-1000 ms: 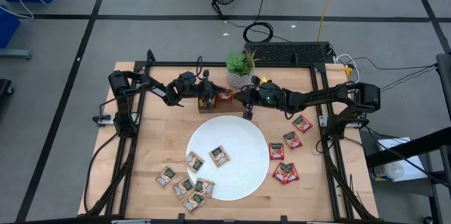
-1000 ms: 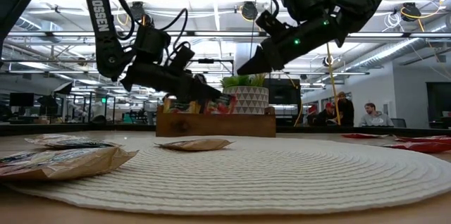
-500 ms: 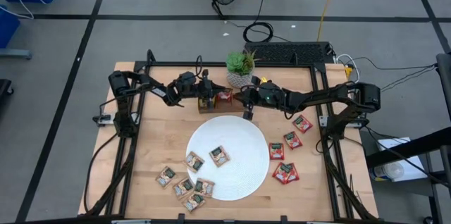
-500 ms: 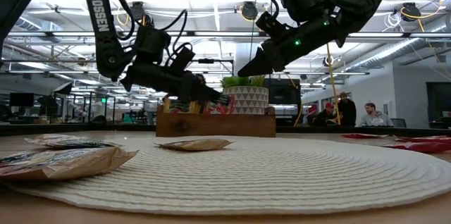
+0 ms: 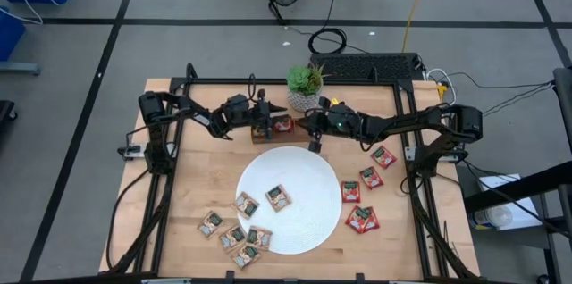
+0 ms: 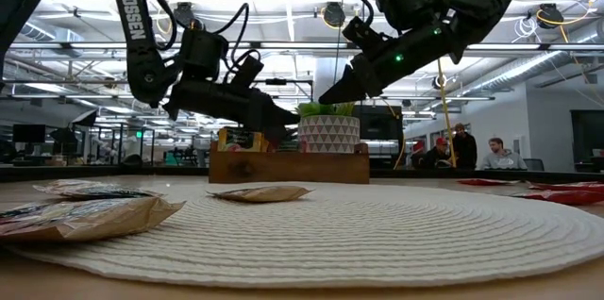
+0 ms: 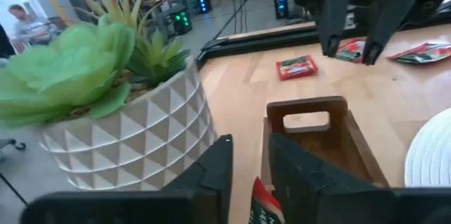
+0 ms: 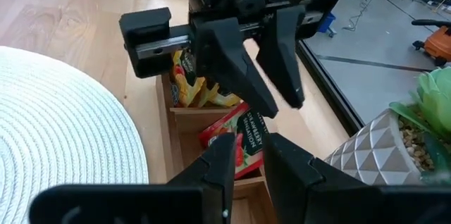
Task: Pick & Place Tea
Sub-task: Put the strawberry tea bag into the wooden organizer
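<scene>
Pale wooden tabletop (image 5: 197,154), ringed by a black frame, carries everything; behind it the low view shows an open workshop with seated people far off.

One red tea sachet (image 8: 236,141) lies tilted in the middle compartment of the wooden tray (image 5: 265,134), free of both pincers; the neighbouring compartment holds yellow sachets (image 8: 189,83) standing on edge. Directly above the tray hangs the left pincer (image 8: 257,76), its two fingers spread apart with nothing between them, so it has released. The right pincer (image 5: 313,132) hovers just beside the tray's other end, raised off the surface; its fingers sit close together with only a narrow gap, and whether they are clenched I cannot tell. Nothing shows in its grip.

Just behind the tray stands a potted succulent (image 5: 305,85) in a white faceted pot. In front of the tray lies the round white woven plate (image 5: 308,213), with two tan sachets (image 5: 278,197) on it. More tan sachets (image 5: 231,236) cluster at the plate's near-left rim, and red sachets (image 5: 361,219) are scattered on the tabletop along its right side.
</scene>
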